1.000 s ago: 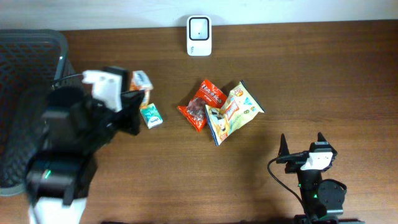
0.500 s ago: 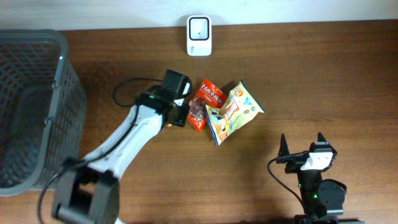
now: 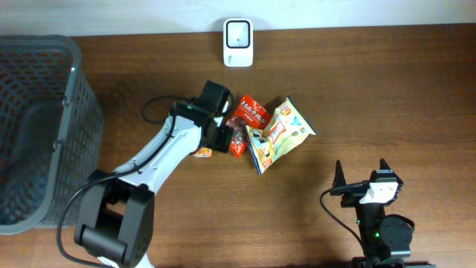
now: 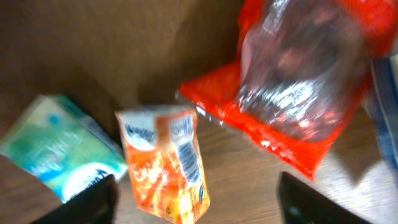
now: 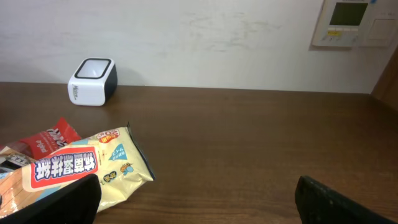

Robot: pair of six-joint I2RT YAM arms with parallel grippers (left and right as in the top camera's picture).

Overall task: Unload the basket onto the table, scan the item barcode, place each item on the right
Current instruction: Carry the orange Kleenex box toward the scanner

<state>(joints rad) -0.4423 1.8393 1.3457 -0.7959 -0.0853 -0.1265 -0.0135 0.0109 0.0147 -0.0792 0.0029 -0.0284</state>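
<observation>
Left gripper [image 4: 195, 186], jaws spread wide and empty, poised low over the orange packet [image 4: 166, 163], which lies flat on the table [image 3: 387, 97] between the two fingers [image 4: 81, 202]. A second ago this arm stood raised beside the basket [image 3: 71, 82] with its jaws shut. It has since swung to mid-table and opened, so the step in hand is judged to be the approach to a pick, with closing and lifting not yet done. The orange packet, the likely item to scan, is crowded. The green packet [image 4: 56, 149] lies just beside it on one side and a corner of the red bag [image 4: 298, 74] just beside it on the other, so a finger has little room to descend without nudging a neighbour. The red bag in turn meets the yellow bag [image 3: 279, 134]. Beyond the cluster, bare wood runs to the scanner [image 3: 238, 33], upright at the table's far edge, giving an unobstructed path. Right gripper [image 3: 361, 177], open and empty, parked near the front edge, well apart from everything.
</observation>
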